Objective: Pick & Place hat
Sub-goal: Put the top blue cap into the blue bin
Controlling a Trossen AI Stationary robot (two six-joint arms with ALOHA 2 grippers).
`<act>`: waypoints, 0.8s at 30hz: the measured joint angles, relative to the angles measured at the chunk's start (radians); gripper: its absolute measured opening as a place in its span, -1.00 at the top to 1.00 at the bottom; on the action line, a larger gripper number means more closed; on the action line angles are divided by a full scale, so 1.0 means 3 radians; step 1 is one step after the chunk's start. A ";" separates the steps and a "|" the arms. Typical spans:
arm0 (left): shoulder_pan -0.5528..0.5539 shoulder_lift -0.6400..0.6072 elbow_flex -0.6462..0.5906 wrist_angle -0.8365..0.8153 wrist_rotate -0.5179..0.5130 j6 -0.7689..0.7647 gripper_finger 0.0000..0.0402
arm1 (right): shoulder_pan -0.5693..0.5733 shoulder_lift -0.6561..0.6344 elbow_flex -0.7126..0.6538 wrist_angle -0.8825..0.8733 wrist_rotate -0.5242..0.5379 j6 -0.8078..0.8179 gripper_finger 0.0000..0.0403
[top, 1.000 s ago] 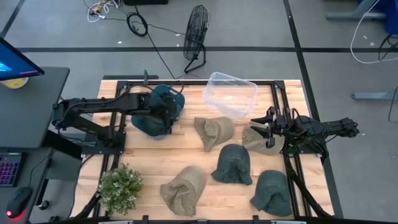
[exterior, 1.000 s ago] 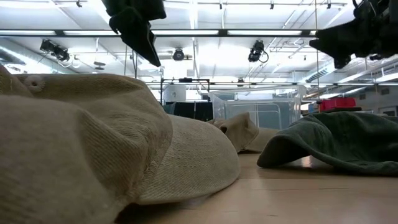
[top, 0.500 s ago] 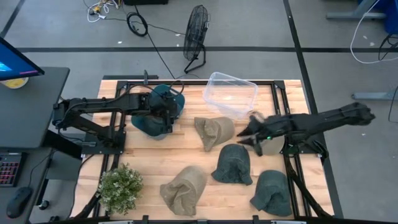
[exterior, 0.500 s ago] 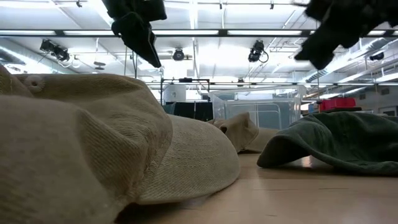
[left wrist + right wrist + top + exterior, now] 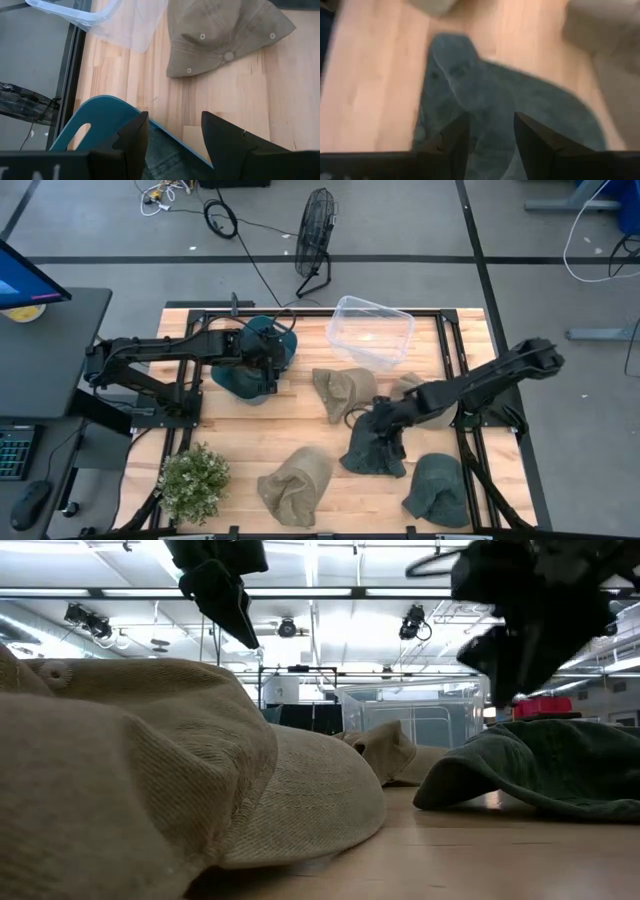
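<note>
Right gripper [image 5: 377, 412] is extended over the middle of the table [image 5: 240, 435], directly above the far edge of the dark green hat [image 5: 374, 446] that lies in the centre. In the right wrist view the two dark fingers [image 5: 455, 137] stand apart with a gap between them, nothing held, and the green hat's cloth fills the view just beyond them. Whether the fingertips touch the cloth cannot be told. In the low view the gripper hangs above the green hat's mound.

Just beyond the gripper lies a tan hat [image 5: 343, 390], and the clear plastic bin [image 5: 371, 332] stands at the far edge of the table. A second tan hat [image 5: 408, 388] lies partly under the right arm. Another green hat [image 5: 438, 490] lies at the near right corner, and a third tan hat [image 5: 294, 484] at the near middle, beside a small potted plant [image 5: 193, 481].

Left gripper [image 5: 172, 135] waits at the far left of the table, above a blue hat [image 5: 252, 362]. Its fingers are parted and hold nothing, with the blue brim just below them.
</note>
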 joint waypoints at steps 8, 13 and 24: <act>0.0000 0.0000 0.0000 -0.0005 0.0000 -0.0003 0.07 | 0.0210 0.0416 0.0012 -0.0087 0.0223 0.0061 0.24; -0.0003 0.0000 0.0000 -0.0009 0.0000 -0.0064 0.07 | 0.0343 0.0417 0.0009 -0.0105 0.0411 -0.0160 0.53; -0.0005 0.0000 0.0000 0.0090 0.0392 -0.0350 0.07 | 0.0403 0.0339 0.0256 -0.0321 0.0543 -0.0816 0.96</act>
